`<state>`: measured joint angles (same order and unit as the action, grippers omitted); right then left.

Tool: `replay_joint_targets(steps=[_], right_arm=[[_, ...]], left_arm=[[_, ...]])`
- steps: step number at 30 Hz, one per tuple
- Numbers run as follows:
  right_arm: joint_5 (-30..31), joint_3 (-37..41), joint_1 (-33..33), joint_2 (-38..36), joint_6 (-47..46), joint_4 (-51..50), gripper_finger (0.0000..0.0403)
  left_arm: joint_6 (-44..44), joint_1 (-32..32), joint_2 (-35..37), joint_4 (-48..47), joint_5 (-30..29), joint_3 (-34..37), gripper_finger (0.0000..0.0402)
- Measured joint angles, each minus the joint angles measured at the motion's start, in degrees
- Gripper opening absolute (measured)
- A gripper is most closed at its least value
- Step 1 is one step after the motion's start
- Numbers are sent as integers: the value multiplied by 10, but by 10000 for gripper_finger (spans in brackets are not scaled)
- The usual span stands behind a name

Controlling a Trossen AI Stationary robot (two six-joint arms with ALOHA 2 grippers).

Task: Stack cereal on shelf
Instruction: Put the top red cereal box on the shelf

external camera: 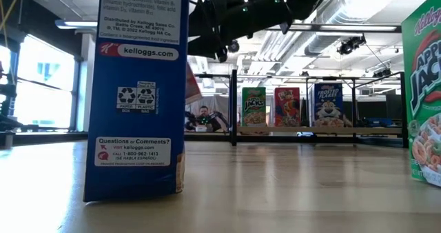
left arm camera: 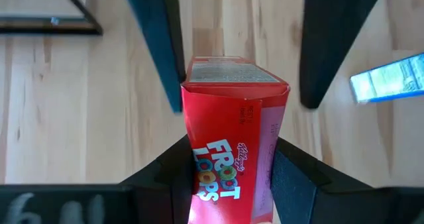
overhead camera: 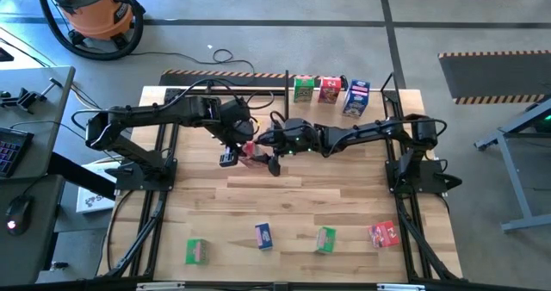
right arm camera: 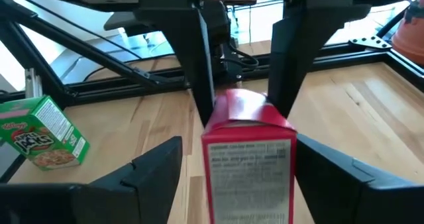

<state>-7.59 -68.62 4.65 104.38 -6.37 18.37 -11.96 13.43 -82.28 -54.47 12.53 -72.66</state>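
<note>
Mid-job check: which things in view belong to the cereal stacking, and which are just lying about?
Job: shelf; green box, red box, blue box on it; held red box in left hand, right hand open around it; on the table: far-left green, loose blue, second green, loose red.
Lying about: vacuum, keyboard, mouse.

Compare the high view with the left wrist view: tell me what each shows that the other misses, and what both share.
Only the high view shows the shelf at the table's far edge with a green, a red and a blue box on it, plus four boxes along the near edge, two of them green boxes. Only the left wrist view shows the Froot Loops print and the left hand shut on the box, the right hand's fingers open around it. Both show the red box between the two hands.
</note>
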Motion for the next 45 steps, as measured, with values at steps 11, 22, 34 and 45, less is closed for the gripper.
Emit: replay_joint_targets(steps=[11,22,34,45], right_arm=[[0,0,-2,0,-2,-3,197],[-2,0,-2,-8,10,2,169],[-14,12,8,-164,89,-203,169],[110,301,69,-433,109,-147,169]], left_arm=[[34,0,0,21,35,0,152],[59,1,94,65,20,20,187],[171,-15,320,514,31,326,188],[273,-27,386,782,28,507,188]])
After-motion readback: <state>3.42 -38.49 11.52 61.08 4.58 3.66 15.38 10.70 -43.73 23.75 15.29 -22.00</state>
